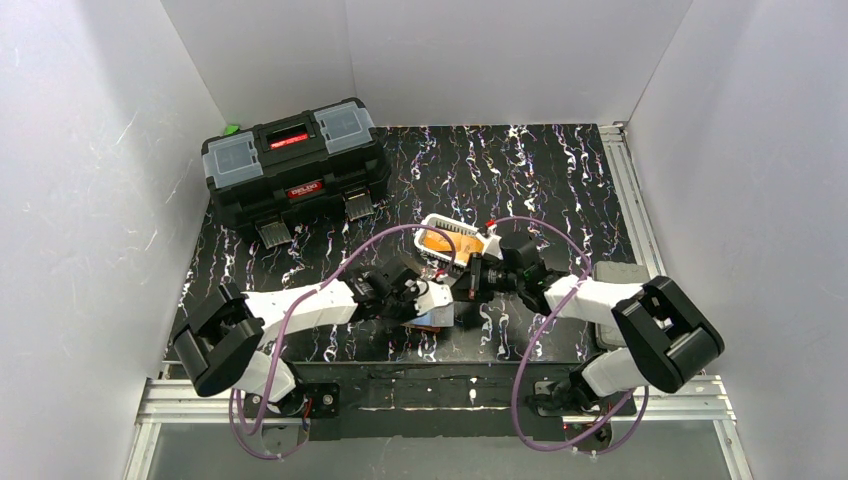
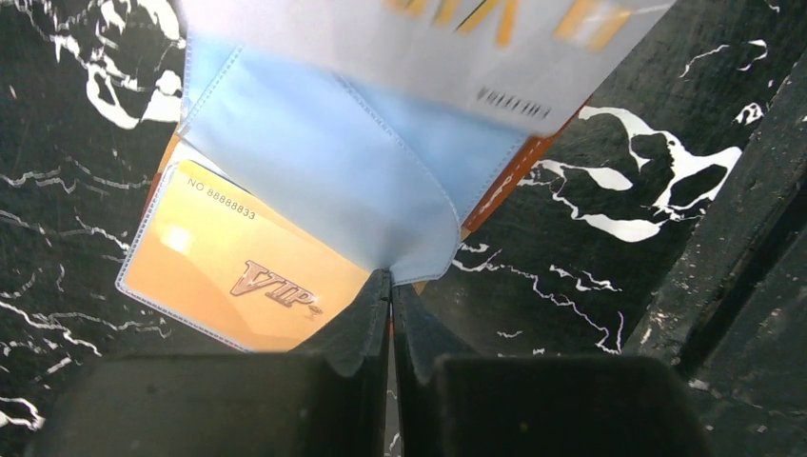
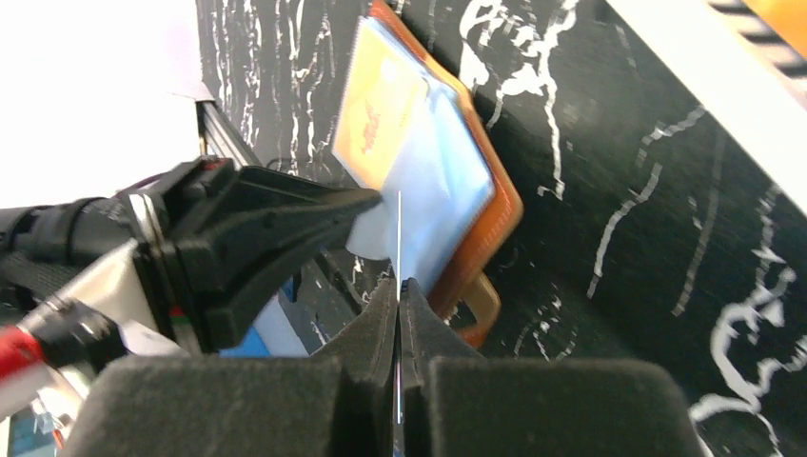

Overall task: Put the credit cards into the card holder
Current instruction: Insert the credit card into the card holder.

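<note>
Pinching a clear sleeve (image 2: 324, 162) of the open holder (image 3: 495, 219), the left gripper (image 2: 390, 281) is clamped on it. The right gripper (image 3: 400, 286) grasps a whitish card (image 2: 400, 48) just beside that sleeve. The holder lies on the table (image 1: 560, 170) near its near edge, between both arms, with a gold card (image 2: 228, 276) in a sleeve.

Bright, even light from above, soft shadows. Up-left of the right gripper (image 3: 400, 284) the white wall (image 3: 86, 67) blows out. Beyond the left gripper (image 2: 390, 278) the whitish gold-lettered plastic card (image 2: 428, 48) blurs.
</note>
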`<action>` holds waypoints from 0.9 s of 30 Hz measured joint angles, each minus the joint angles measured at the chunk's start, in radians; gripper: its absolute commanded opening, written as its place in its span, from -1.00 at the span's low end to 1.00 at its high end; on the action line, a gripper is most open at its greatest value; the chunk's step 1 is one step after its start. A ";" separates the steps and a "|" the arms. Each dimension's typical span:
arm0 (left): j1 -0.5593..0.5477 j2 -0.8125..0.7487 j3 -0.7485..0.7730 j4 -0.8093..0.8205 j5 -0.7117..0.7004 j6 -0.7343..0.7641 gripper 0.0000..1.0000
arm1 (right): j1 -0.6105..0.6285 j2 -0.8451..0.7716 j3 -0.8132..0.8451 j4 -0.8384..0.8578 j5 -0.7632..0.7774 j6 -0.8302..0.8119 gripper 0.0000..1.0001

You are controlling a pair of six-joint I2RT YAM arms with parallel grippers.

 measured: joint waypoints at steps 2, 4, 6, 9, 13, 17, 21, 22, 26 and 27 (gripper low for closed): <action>0.013 0.000 0.014 -0.024 0.009 -0.030 -1.00 | -0.007 -0.021 -0.024 -0.008 0.008 0.001 -0.97; 0.023 0.000 0.031 -0.047 0.016 -0.060 -1.00 | -0.013 -0.031 -0.032 -0.025 0.014 0.001 -0.97; 0.032 0.000 0.049 -0.065 0.024 -0.089 -1.00 | -0.013 -0.031 -0.032 -0.031 0.013 -0.001 -0.97; 0.035 0.000 0.062 -0.074 0.037 -0.119 -1.00 | -0.013 -0.014 -0.027 -0.036 0.008 -0.003 -0.97; 0.035 0.000 0.062 -0.087 0.046 -0.142 -1.00 | -0.013 0.048 0.007 -0.061 -0.002 -0.007 -0.97; 0.035 -0.002 0.062 -0.097 0.056 -0.155 -0.99 | -0.013 0.111 0.058 -0.096 -0.021 -0.014 -0.97; 0.035 -0.003 0.062 -0.097 0.060 -0.157 -0.99 | -0.013 0.159 0.095 -0.124 -0.046 -0.017 -0.97; 0.035 -0.003 0.062 -0.097 0.061 -0.157 -0.98 | -0.013 0.169 0.103 -0.134 -0.052 -0.018 -0.97; 0.035 -0.005 0.062 -0.097 0.066 -0.156 -0.95 | -0.013 0.203 0.132 -0.162 -0.074 -0.019 -0.97; 0.035 -0.007 0.062 -0.097 0.067 -0.156 -0.95 | -0.013 0.210 0.140 -0.168 -0.079 -0.019 -0.97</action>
